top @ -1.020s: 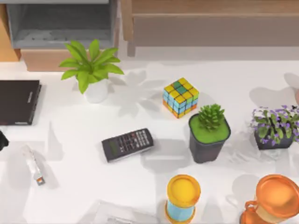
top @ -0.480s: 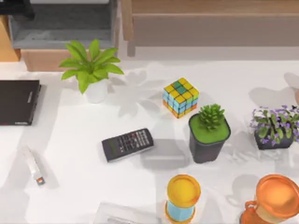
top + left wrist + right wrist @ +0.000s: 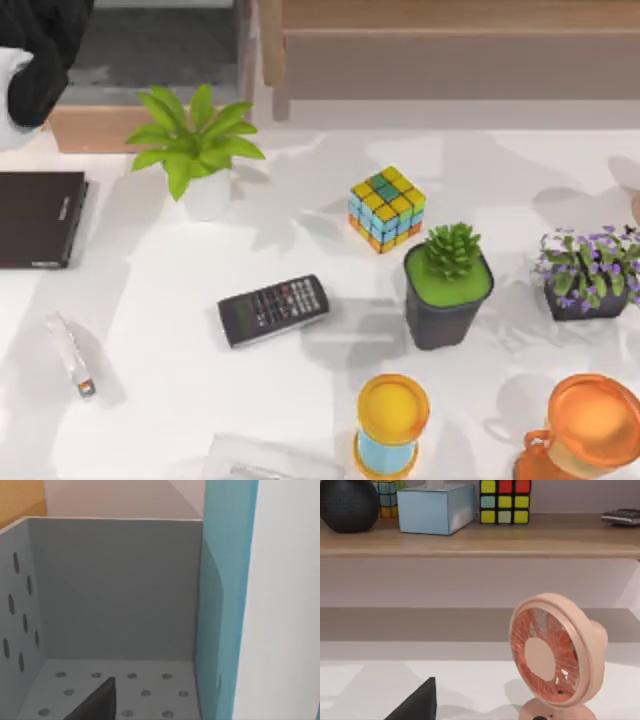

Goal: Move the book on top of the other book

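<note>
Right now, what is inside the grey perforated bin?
In the left wrist view the teal book stands upright along the grey bin's right side. In the top view the left arm covers the bin's left part.

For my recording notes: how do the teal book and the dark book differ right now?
The teal book stands upright in the grey perforated bin, close before the left wrist camera; the dark book lies flat on the white table at its left edge. The teal book's cover is teal-blue, the dark book's brown-black.
</note>
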Controlling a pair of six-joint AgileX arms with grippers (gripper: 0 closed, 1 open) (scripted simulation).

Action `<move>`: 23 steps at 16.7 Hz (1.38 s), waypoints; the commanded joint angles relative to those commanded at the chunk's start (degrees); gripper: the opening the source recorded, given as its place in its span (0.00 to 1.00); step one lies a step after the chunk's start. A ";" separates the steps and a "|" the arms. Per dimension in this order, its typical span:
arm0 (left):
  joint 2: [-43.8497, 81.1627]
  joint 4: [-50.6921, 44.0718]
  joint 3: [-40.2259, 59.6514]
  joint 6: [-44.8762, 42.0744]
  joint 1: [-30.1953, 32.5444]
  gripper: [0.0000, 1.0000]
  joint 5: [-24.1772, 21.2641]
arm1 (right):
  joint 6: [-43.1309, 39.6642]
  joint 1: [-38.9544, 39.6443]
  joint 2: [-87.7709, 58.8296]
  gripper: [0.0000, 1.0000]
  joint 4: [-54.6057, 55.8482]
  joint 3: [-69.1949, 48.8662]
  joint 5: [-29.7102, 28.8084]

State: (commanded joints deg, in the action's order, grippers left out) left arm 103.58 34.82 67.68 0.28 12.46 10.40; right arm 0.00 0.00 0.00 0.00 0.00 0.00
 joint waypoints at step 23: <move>11.68 -0.22 12.89 0.05 0.09 1.00 -0.14 | 0.00 0.00 0.00 1.00 0.00 0.00 0.00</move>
State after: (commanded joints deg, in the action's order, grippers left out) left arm 115.26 34.59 80.56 0.33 12.55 10.26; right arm 0.00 0.00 0.00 0.00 0.00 0.00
